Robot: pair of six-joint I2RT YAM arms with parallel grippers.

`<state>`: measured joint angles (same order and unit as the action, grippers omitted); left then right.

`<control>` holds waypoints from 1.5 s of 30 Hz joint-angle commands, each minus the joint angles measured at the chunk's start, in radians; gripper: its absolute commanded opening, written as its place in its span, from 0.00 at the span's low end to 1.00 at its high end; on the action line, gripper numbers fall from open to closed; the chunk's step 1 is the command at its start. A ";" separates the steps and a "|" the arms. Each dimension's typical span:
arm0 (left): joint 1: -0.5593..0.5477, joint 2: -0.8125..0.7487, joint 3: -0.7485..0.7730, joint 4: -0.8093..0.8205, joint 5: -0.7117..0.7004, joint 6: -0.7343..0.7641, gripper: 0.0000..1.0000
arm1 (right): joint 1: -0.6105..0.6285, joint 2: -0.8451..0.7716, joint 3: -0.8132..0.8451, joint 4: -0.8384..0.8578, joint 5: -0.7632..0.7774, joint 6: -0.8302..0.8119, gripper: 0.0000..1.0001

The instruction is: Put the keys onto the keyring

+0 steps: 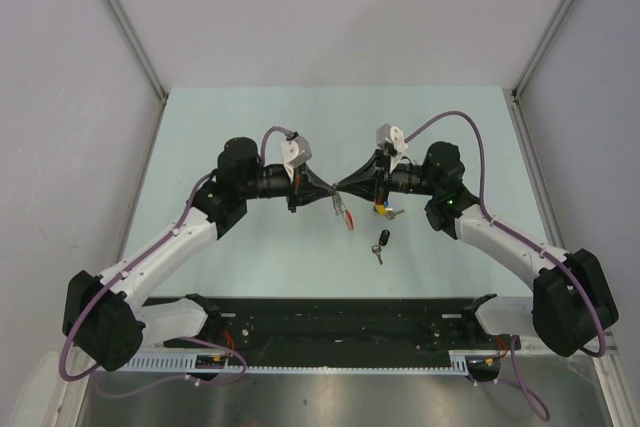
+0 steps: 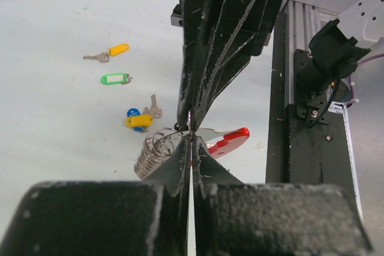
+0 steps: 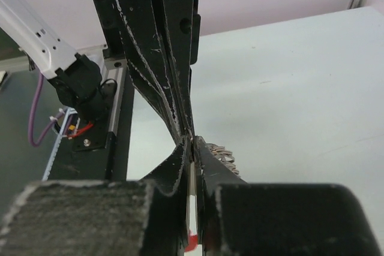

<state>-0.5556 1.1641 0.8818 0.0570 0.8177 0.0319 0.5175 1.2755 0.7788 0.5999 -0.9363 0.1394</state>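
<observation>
above the table (image 1: 250,127), the left gripper (image 2: 191,141) pinches the keyring (image 2: 155,150), fingers shut. the right gripper (image 3: 193,145) meets it tip to tip, fingers nearly closed; i cannot tell if they grip.

grippers: left gripper (image 1: 327,190) and right gripper (image 1: 347,185) meet tip to tip mid-table | keyring (image 1: 343,213): red tag, at the tips | black key (image 1: 382,243): on table (image 1: 250,117), near, apart

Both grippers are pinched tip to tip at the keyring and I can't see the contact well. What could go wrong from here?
The keyring hangs where the left gripper and right gripper meet; which one holds it is unclear, so either pulling away could drop it.
Their fingertips nearly touch, so a small misalignment could jam them together.
The black key lies on the table close by; a falling keyring might knock it away.
</observation>
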 commanded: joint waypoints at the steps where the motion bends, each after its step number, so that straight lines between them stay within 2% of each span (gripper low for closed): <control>1: -0.007 -0.009 0.066 -0.040 -0.002 0.062 0.00 | 0.001 -0.041 0.069 -0.141 0.013 -0.093 0.00; 5: -0.007 -0.015 0.054 -0.023 -0.018 0.053 0.01 | 0.001 -0.048 0.076 -0.167 0.024 -0.104 0.00; 6: -0.007 -0.018 0.051 -0.010 -0.020 0.051 0.07 | 0.003 -0.053 0.076 -0.161 0.031 -0.095 0.00; 8: -0.007 -0.029 0.036 0.004 -0.031 0.048 0.29 | 0.004 -0.053 0.074 -0.147 0.040 -0.077 0.00; 11: -0.007 -0.056 0.002 0.055 -0.058 0.020 0.45 | 0.016 -0.057 0.076 -0.126 0.073 -0.060 0.00; 15: -0.007 -0.122 -0.066 0.165 -0.133 -0.026 0.52 | 0.022 -0.073 0.051 -0.033 0.100 0.000 0.00; 19: -0.007 -0.204 -0.144 0.240 -0.170 -0.095 0.53 | 0.016 -0.087 -0.002 0.119 0.110 0.081 0.00; 24: -0.006 -0.231 -0.161 0.274 -0.242 -0.159 0.52 | 0.010 -0.067 -0.045 0.328 0.062 0.184 0.00; 29: -0.001 -0.225 -0.152 0.322 -0.223 -0.217 0.54 | 0.009 -0.038 -0.061 0.451 0.042 0.262 0.00; 33: -0.001 -0.208 -0.147 0.337 -0.198 -0.257 0.52 | 0.010 -0.025 -0.065 0.497 0.039 0.287 0.00; 45: -0.007 -0.156 -0.124 0.391 -0.080 -0.305 0.38 | 0.029 0.004 -0.065 0.526 0.040 0.289 0.00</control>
<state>-0.5602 0.9966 0.7273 0.3954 0.6819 -0.2459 0.5369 1.2747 0.7124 1.0462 -0.8982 0.4236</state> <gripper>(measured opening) 0.399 0.010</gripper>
